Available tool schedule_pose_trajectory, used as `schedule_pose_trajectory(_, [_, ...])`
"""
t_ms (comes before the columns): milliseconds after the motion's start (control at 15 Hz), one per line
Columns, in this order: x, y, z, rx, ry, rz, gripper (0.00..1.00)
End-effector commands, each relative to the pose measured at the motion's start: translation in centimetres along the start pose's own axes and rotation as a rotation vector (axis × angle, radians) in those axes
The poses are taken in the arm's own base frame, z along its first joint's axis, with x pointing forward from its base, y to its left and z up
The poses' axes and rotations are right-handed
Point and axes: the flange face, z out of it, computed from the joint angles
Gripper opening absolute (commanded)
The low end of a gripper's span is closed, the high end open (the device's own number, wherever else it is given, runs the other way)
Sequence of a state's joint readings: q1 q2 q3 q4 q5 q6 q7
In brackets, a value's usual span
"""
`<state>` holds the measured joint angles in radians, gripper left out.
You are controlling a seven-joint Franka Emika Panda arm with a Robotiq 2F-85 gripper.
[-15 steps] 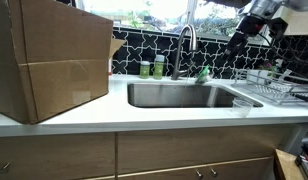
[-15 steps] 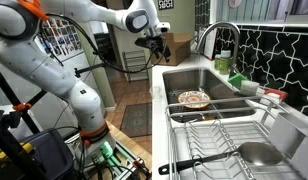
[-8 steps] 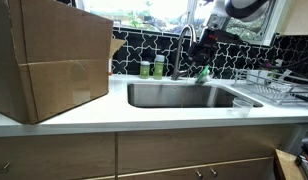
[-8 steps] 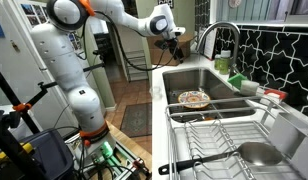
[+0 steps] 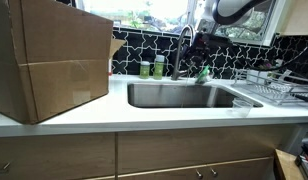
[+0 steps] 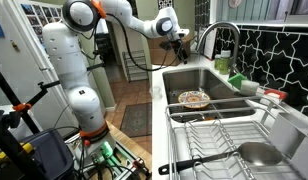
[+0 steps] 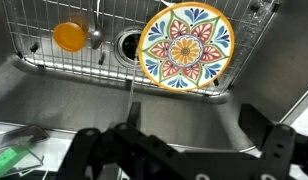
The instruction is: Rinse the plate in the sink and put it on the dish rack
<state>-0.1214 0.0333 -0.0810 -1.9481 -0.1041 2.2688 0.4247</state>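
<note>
You've swung the gripper [image 6: 177,36] over the sink [image 7: 54,100], jaws wide and empty; plate [image 7: 186,47] lies untouched below, so grasp, rinse and dish rack [image 6: 224,135] all remain.

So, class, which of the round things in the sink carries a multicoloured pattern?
The large plate, painted with a floral pattern in blue, orange and green. The small round object is plain orange, and the drain is bare metal.

You see a glossy, glazed plate [image 7: 186,48] with painted colours. The sink [image 7: 54,98] is brushed metal with a dull sheen. Your cardboard box [image 5: 49,60] looks matt, and the white countertop [image 5: 144,118] looks smooth.
</note>
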Motion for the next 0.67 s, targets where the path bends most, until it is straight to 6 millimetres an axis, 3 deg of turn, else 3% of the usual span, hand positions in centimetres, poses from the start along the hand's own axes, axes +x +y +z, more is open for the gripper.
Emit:
schedule_pose_trajectory(0, [0.1,0.0,-0.1,0.000,-0.001,0.000,1.00])
schedule_pose_trajectory(267, [0.1,0.0,-0.1,0.000,-0.001,0.000,1.00])
schedule_pose_trajectory(600, [-2.3,-10.3,1.0,-0.157,0.010,-0.067,1.00])
